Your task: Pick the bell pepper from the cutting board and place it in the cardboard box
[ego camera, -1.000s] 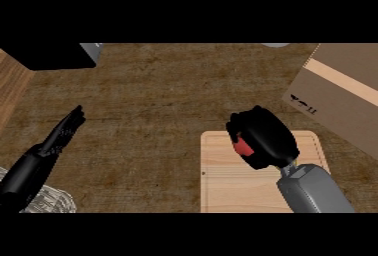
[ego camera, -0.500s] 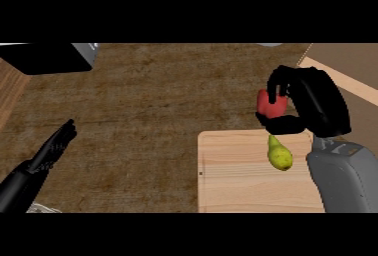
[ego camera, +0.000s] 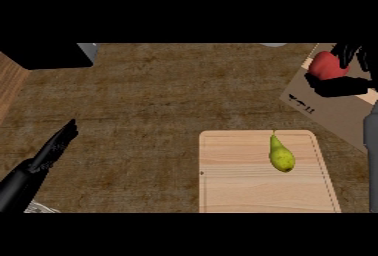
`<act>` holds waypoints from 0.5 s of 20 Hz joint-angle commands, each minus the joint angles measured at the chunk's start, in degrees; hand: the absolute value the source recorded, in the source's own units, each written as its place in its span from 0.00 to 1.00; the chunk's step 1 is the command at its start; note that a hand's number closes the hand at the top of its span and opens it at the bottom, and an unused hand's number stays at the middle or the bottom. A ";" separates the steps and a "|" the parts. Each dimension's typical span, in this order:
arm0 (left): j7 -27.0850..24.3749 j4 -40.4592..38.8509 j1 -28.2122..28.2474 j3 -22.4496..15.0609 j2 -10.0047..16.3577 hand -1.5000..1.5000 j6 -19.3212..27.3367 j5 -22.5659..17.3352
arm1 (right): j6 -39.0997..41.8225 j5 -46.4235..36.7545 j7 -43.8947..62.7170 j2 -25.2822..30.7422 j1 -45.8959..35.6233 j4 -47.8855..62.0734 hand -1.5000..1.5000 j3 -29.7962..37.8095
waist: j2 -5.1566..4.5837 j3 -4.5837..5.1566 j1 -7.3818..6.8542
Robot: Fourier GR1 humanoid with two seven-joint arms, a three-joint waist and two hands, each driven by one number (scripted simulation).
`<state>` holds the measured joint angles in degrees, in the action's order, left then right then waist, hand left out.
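**Holding the bell pepper (ego camera: 325, 65) over the cardboard box (ego camera: 328, 110)**

Right hand (ego camera: 339, 89) is clamped round the red bell pepper, fingers over the top and thumb underneath so it can't slip. It hangs above the box edge at the top right, well clear of the cutting board (ego camera: 244, 190). Only a pear (ego camera: 280, 156) lies on the board, and it's not the target. I'd guess the release comes next. Left hand (ego camera: 59, 142) rests lower left with its fingers straight, out of the way.
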<state>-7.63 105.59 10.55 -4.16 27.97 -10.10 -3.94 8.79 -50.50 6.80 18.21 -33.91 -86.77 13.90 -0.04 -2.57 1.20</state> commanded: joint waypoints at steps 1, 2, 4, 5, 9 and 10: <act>4.26 -3.43 -9.93 -0.88 -3.82 0.50 4.22 1.71 | 1.40 0.80 -3.00 7.26 -1.59 5.77 1.00 4.85 | -0.92 2.47 1.11; 4.10 -1.87 -10.37 -0.93 -2.97 0.50 4.07 1.36 | 0.35 -1.01 -3.72 8.42 -2.45 9.31 1.00 4.47 | -1.10 2.45 0.08; 1.02 -5.25 -9.92 0.56 -0.74 0.50 2.51 0.10 | 2.08 -2.19 -3.86 10.14 -3.88 14.76 1.00 3.68 | -1.25 2.56 -0.94; 3.79 -2.95 -11.42 -0.83 -1.42 0.50 3.68 -0.27 | 4.00 -1.96 -6.17 12.21 -3.00 17.23 1.00 3.56 | -1.46 2.45 -0.47; 4.30 -2.99 -11.84 -2.50 -0.79 0.50 4.87 -0.54 | 11.19 -0.94 -7.13 15.33 -4.06 26.09 1.00 3.46 | -1.25 2.44 -0.86; 2.45 -4.67 -11.63 -2.27 -0.36 0.50 4.52 -0.75 | 11.91 -1.08 -8.65 16.44 -3.52 28.32 1.00 3.39 | -1.29 2.48 -0.90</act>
<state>-8.43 103.60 7.08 -6.87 31.66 -8.38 -4.57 16.60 -51.66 0.94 30.94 -37.04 -66.31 17.12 -0.61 -1.89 -0.09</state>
